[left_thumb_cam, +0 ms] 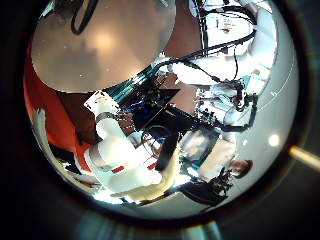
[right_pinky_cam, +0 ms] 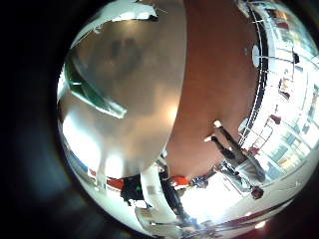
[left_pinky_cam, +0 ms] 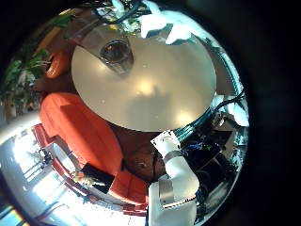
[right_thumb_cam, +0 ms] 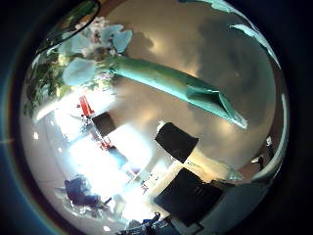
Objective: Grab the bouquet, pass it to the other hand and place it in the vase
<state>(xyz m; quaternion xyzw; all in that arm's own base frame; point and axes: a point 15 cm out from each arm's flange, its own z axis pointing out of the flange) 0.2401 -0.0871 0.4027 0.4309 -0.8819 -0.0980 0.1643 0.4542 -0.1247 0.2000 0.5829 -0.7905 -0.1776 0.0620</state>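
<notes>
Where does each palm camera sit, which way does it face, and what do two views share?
Left little finger side: left palm, facing the table and vase; left hand shows.
Left thumb side: same palm, facing the table edge and room; that hand shows.
Right little finger side: right palm, facing table and bouquet.
Right thumb side: close over the bouquet; pale parts, likely the right hand.
Both right views share the bouquet.

The bouquet lies flat on the desk. The vase stands on the desk, near its edge.
</notes>
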